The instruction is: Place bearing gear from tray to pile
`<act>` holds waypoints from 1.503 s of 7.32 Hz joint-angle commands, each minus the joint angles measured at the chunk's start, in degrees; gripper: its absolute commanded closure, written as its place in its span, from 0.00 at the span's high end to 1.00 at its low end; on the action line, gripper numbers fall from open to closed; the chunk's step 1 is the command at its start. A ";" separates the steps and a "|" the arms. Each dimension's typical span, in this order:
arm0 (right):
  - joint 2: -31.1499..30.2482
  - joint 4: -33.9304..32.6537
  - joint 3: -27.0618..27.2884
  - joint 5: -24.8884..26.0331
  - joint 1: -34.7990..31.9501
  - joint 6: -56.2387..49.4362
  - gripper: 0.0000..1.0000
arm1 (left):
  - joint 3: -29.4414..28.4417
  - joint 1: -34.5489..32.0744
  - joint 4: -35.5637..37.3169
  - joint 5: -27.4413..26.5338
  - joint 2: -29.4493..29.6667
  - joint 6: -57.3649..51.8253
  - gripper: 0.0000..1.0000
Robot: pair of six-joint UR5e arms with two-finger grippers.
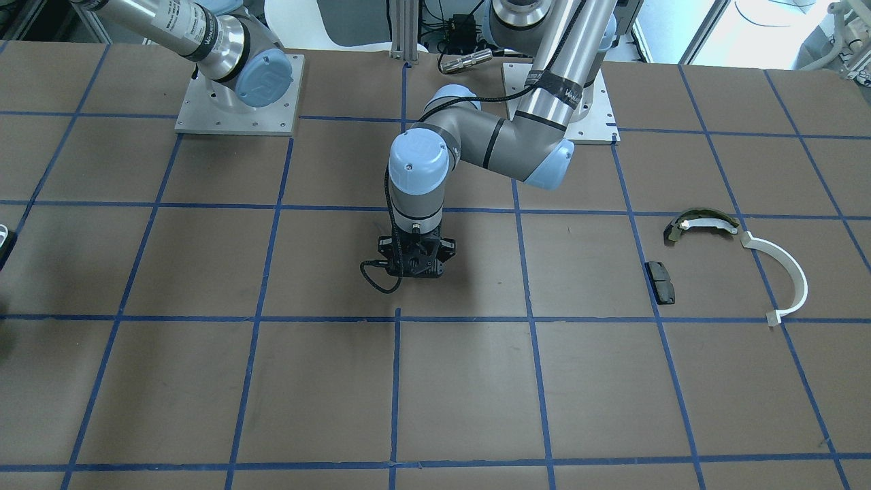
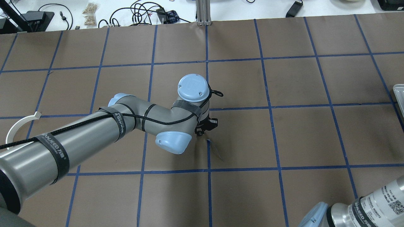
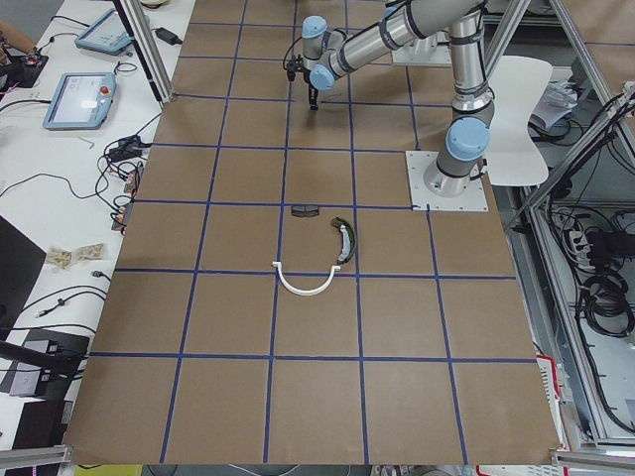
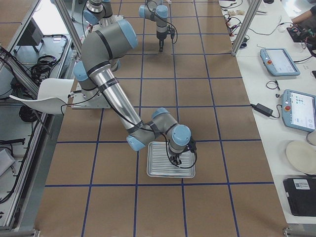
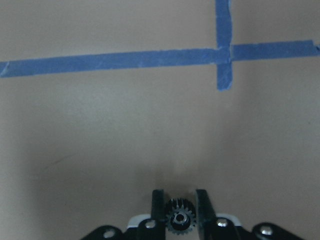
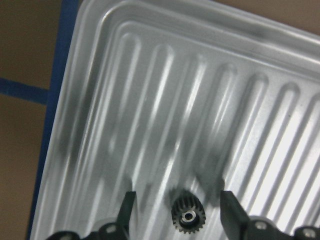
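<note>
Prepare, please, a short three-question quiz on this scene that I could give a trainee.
1. How many parts form the pile?
2. True or false: the left gripper is shut on a gear.
3. The right gripper hangs open over: A the tray; B the pile; C bare table.
Key: 1 three; 2 true; 3 A.

table [image 1: 204, 381] brown, blue grid | tray [image 6: 165, 90] silver, ribbed | tray gear [image 6: 188, 216] black | half-ring [image 1: 803, 291] white | shoe [image 1: 704, 218] olive-green
</note>
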State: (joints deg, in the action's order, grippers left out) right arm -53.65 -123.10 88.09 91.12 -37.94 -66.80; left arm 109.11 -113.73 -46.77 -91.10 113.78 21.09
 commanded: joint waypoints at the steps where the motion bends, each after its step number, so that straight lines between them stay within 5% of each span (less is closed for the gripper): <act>1: -0.14 0.93 -0.20 4.11 0.06 -0.18 0.00 | -1.61 1.57 -3.58 -0.48 -2.41 -0.08 0.13; 5: -5.49 4.98 -0.29 2.41 -3.60 1.92 0.00 | -6.09 19.99 -16.94 -2.59 -7.95 -11.20 0.12; 11: -13.93 14.47 2.34 -2.00 -33.98 43.51 0.00 | -2.34 50.40 -16.71 -7.33 -9.01 -51.60 0.10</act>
State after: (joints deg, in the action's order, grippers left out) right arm -66.57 -109.01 89.65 90.03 -65.16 -33.07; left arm 104.86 -70.06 -64.85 -97.87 104.31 -21.85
